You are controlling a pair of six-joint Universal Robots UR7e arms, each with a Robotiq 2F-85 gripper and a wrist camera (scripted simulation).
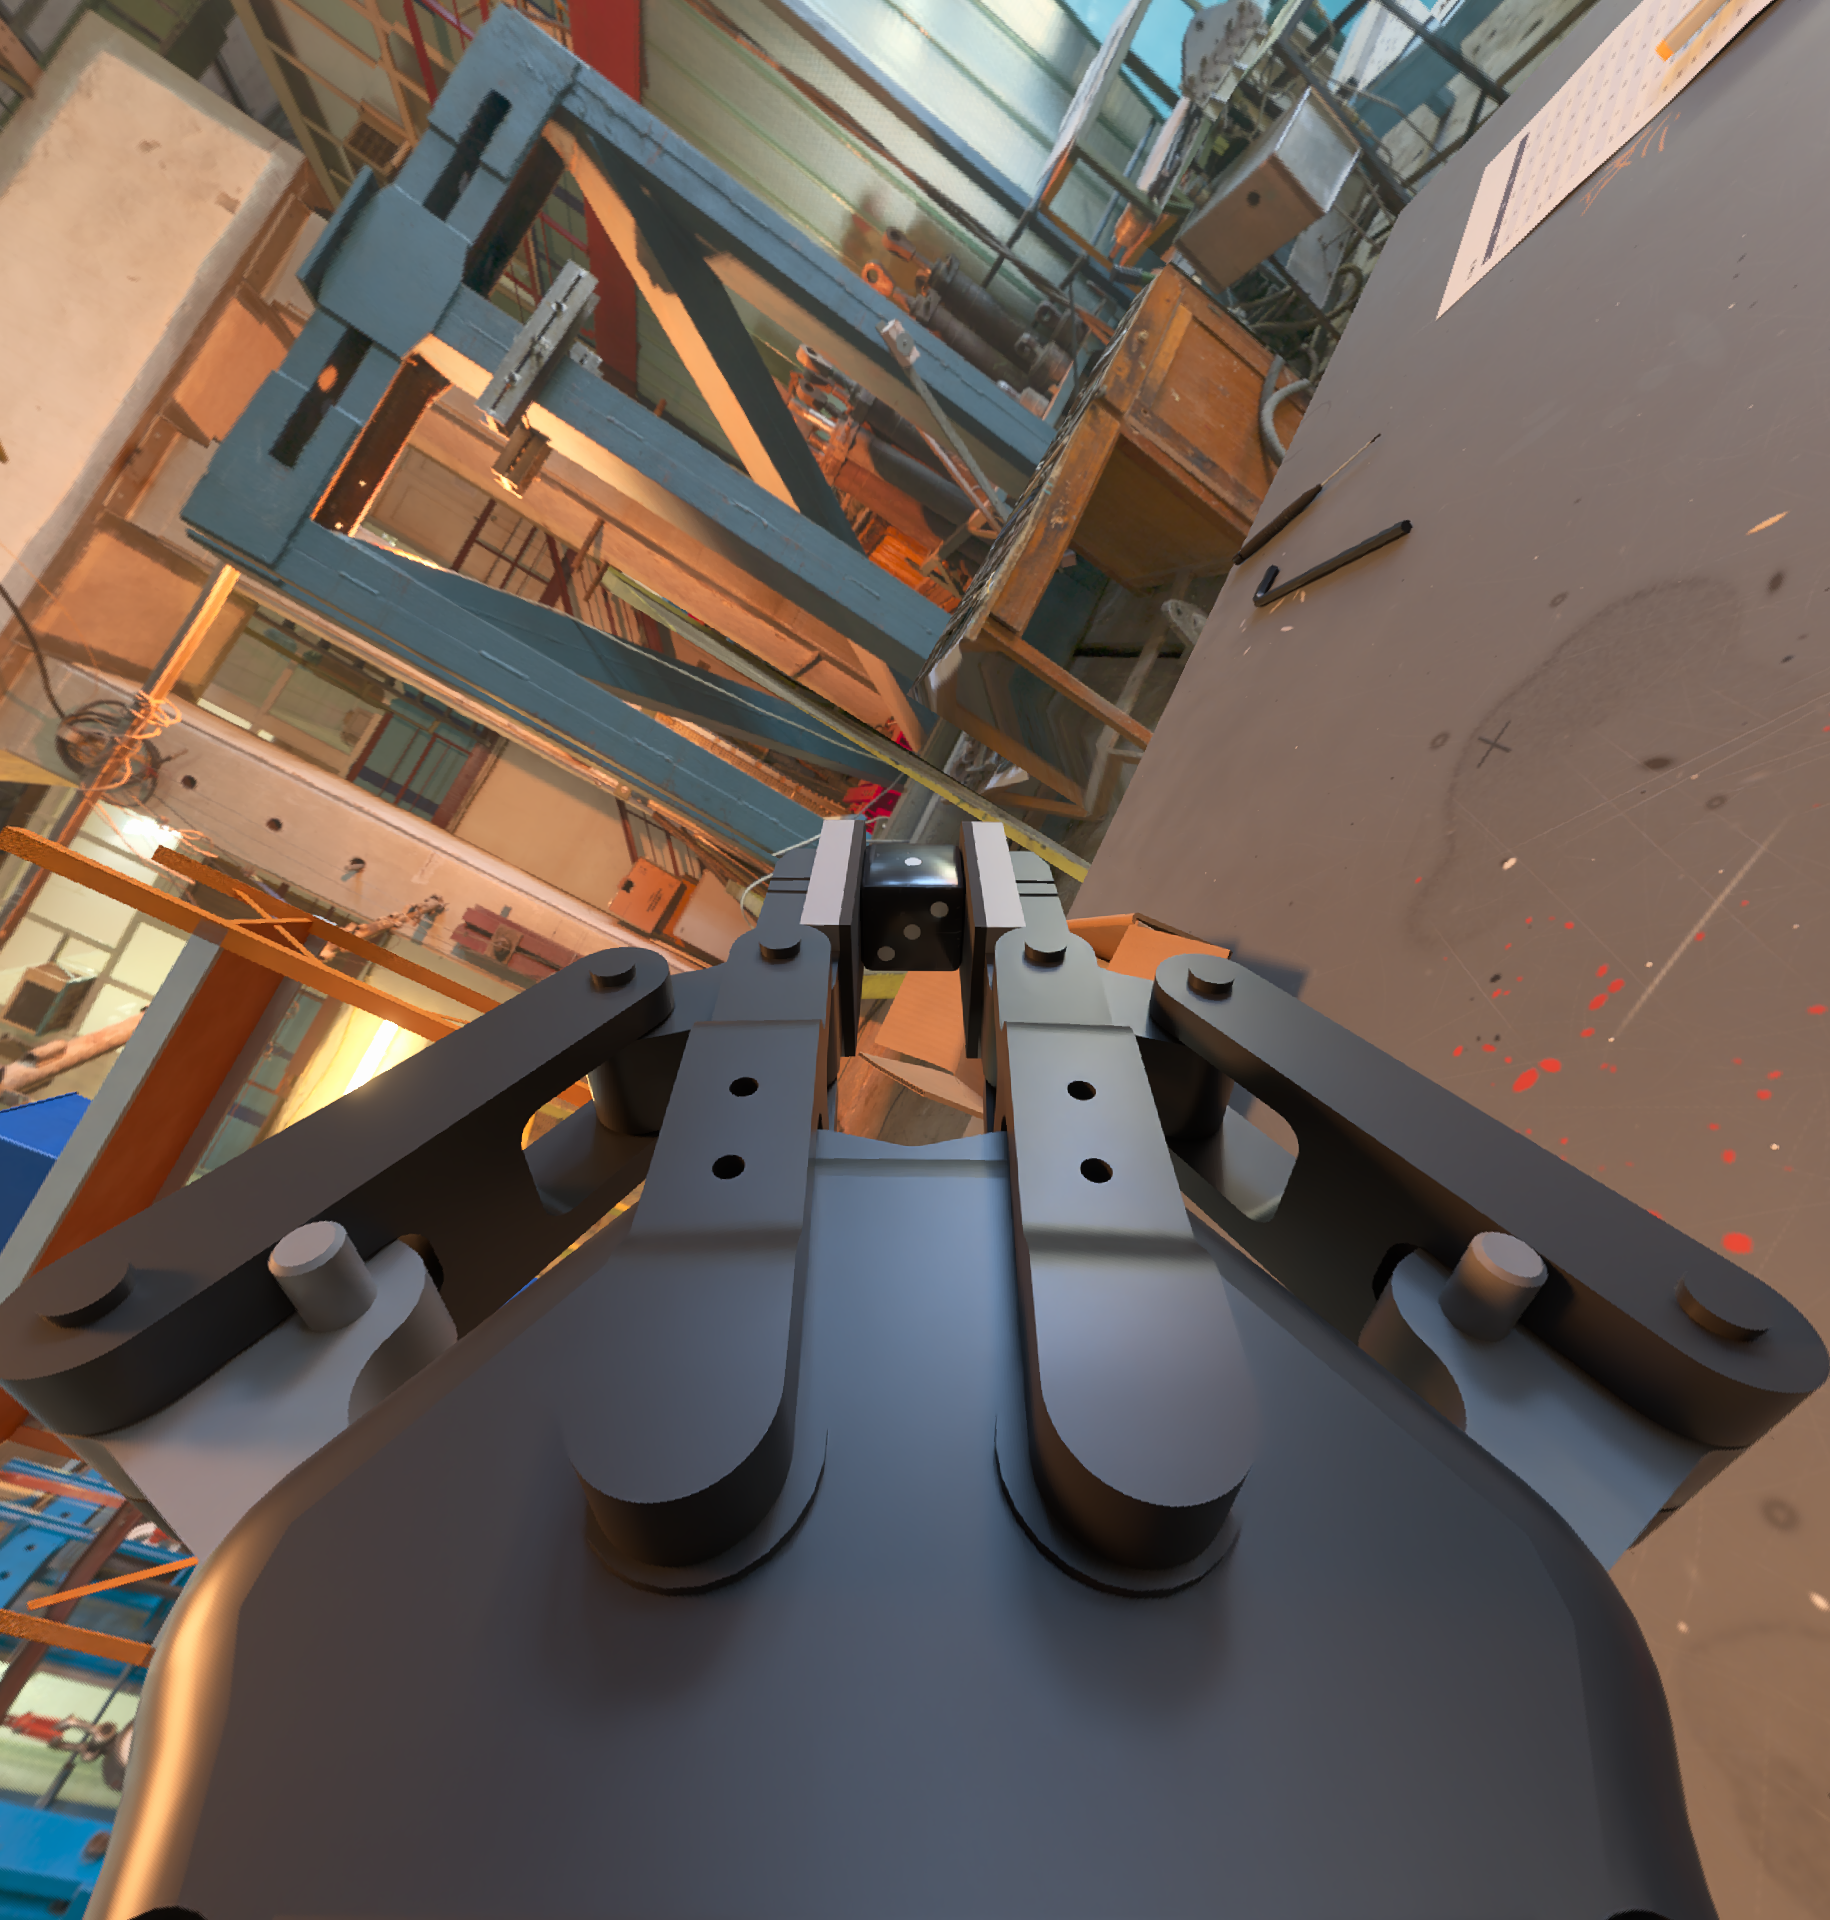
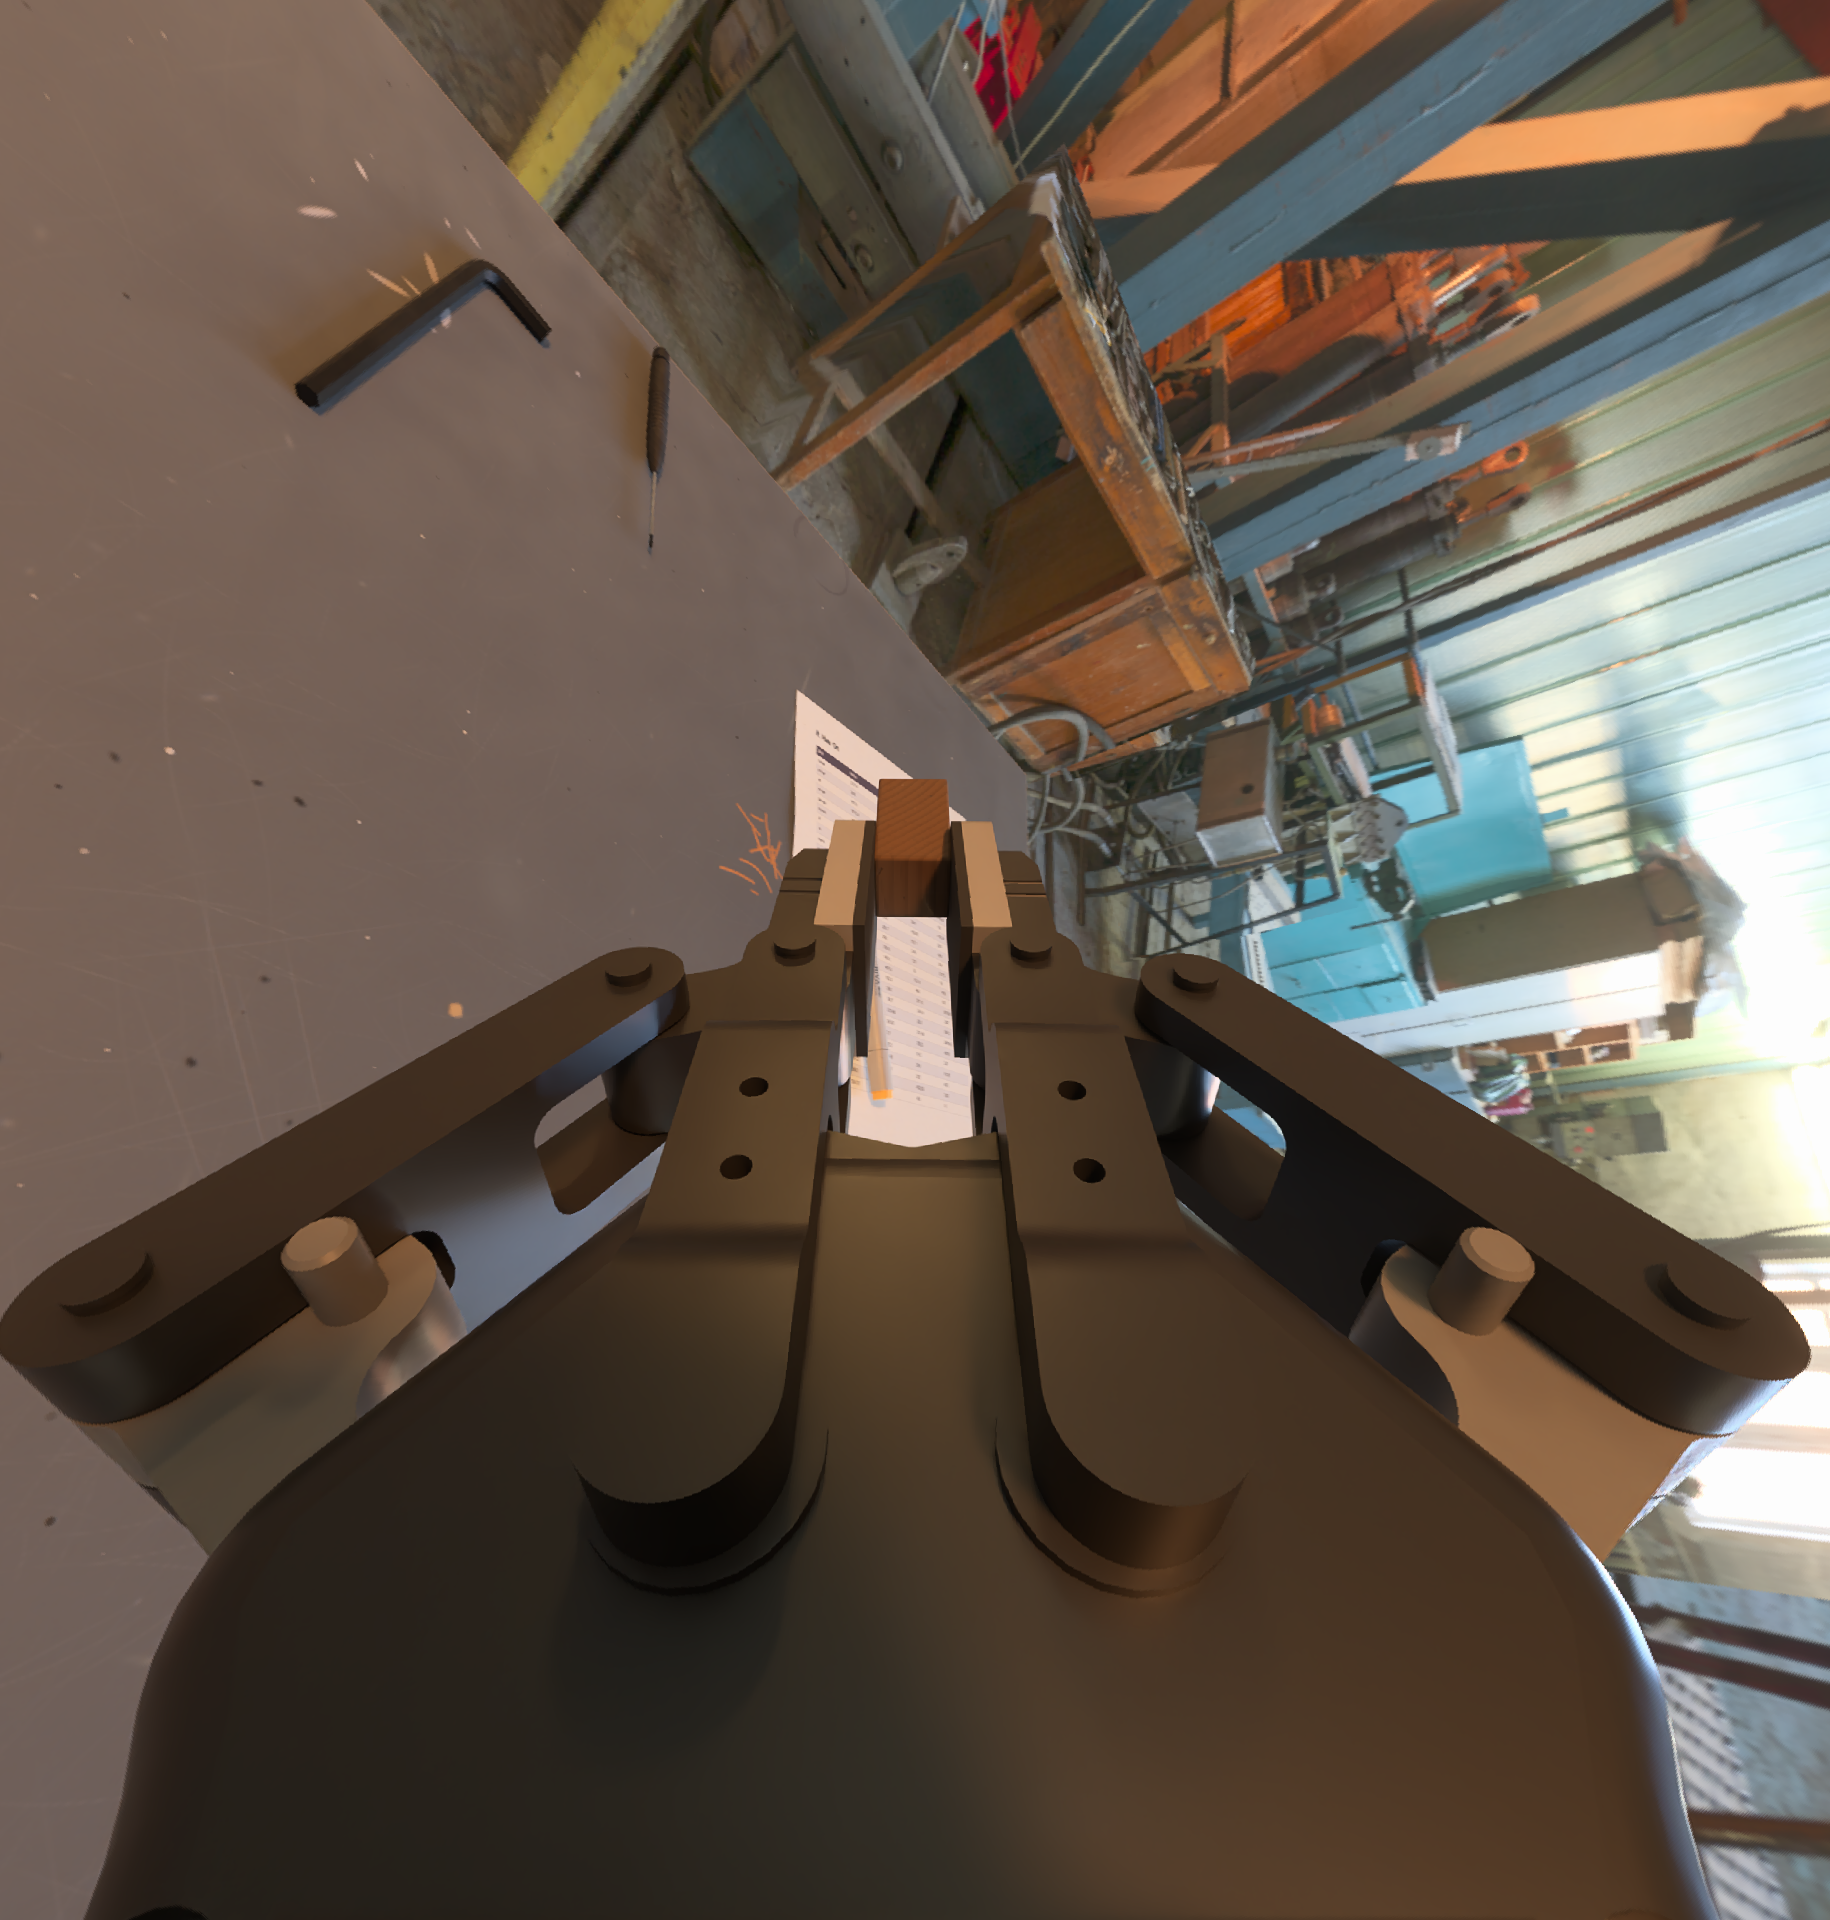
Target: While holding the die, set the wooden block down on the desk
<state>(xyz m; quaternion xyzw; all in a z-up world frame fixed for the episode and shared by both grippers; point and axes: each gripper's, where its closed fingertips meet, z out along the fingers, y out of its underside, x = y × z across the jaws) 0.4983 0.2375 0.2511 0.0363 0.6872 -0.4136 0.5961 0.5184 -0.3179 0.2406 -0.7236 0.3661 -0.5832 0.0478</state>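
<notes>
In the left wrist view my left gripper [image 1: 911,883] is shut on a black die [image 1: 911,906] with white pips, held in the air beyond the edge of the grey desk [image 1: 1513,831]. In the right wrist view my right gripper [image 2: 913,868] is shut on a brown wooden block [image 2: 911,847], which sticks out past the fingertips. The block hangs above a printed white sheet [image 2: 911,1018] near the edge of the desk [image 2: 267,727]. How high the block is above the sheet cannot be told.
A black hex key [image 2: 423,332] and a thin dark scriber [image 2: 656,436] lie on the desk near its edge; they also show in the left wrist view, the key [image 1: 1332,566] and the scriber [image 1: 1306,499]. A pencil [image 2: 878,1039] lies on the sheet. A wooden workbench [image 2: 1098,582] stands beyond the desk edge.
</notes>
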